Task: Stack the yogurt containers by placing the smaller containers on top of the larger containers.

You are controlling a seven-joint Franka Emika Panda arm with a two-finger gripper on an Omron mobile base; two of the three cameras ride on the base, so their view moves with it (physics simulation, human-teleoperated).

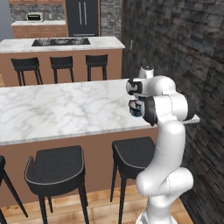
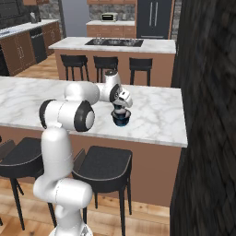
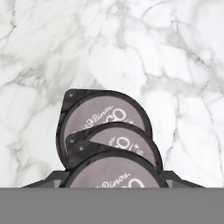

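Jaws (image 2: 120, 112) hold small cup (image 3: 114, 175) over stacked tub (image 2: 122, 120).

White marble counter (image 1: 52, 109), black stools (image 1: 57, 168), dark stone wall (image 1: 175, 39), wood floor (image 2: 152, 221).

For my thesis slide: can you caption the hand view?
Three stacked yogurt lids seen from above on the white marble counter, with the dark fingers flanking the nearest one.

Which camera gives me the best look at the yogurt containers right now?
The hand view: three grey printed lids of the yogurt containers overlap, seen from above. The right base view shows a dark blue-bodied tub on the marble counter under the gripper. In the left base view the arm partly hides it.
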